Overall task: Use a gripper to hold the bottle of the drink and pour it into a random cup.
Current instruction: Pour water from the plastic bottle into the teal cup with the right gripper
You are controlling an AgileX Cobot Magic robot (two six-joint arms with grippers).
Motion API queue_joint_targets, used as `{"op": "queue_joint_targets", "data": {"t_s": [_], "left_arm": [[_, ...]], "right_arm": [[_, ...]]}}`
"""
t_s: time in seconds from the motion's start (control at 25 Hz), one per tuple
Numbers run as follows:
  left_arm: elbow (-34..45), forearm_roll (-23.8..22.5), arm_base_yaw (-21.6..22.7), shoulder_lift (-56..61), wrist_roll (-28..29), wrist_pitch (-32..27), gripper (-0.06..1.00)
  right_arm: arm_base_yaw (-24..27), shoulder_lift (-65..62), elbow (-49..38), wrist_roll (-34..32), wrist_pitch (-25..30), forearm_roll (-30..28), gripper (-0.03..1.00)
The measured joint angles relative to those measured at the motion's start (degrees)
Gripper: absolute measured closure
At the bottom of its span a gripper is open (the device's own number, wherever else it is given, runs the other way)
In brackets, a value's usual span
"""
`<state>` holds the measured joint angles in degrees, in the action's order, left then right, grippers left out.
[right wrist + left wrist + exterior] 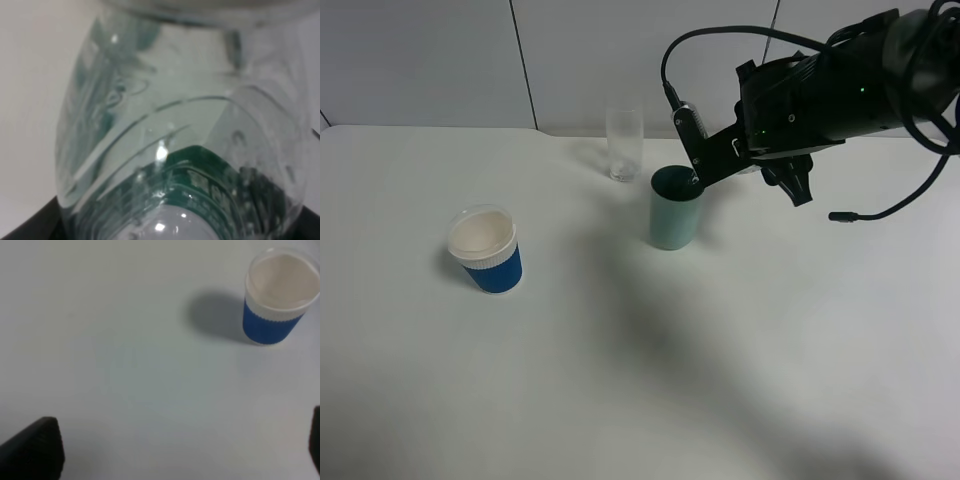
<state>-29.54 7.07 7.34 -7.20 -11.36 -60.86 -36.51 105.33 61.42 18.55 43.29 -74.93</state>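
Observation:
In the exterior high view my right gripper (725,148) is shut on the bottle of the drink (712,158) and holds it tilted, neck down, over the open mouth of the teal-green cup (674,215). The neck reaches just inside the cup's rim. In the right wrist view the clear bottle (175,150) fills the frame, and the green cup shows through it. My left gripper (175,450) is open and empty above bare table; only its black fingertips (35,450) show. It is out of the exterior high view.
A blue cup with a white rim (487,248) stands at the left, also in the left wrist view (277,295). A tall clear glass (624,143) stands just behind and to the left of the teal cup. A black cable (890,205) hangs from the right arm.

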Motion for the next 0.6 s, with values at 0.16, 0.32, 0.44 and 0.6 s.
{"op": "queue_joint_targets", "data": {"t_s": [0.16,0.32,0.44,0.6], "left_arm": [[0.0,0.0,0.0,0.0,0.0,0.0,-0.05],[0.0,0.0,0.0,0.0,0.0,0.0,-0.05],[0.0,0.0,0.0,0.0,0.0,0.0,-0.05],[0.0,0.0,0.0,0.0,0.0,0.0,-0.05]], "right_arm": [[-0.06,0.0,0.0,0.38,0.0,-0.51,0.4],[-0.16,0.0,0.0,0.43,0.0,-0.96,0.4],[-0.16,0.0,0.43,0.43,0.02,-0.96,0.4],[-0.24,0.0,2.24,0.43,0.59,-1.35,0.4]]}}
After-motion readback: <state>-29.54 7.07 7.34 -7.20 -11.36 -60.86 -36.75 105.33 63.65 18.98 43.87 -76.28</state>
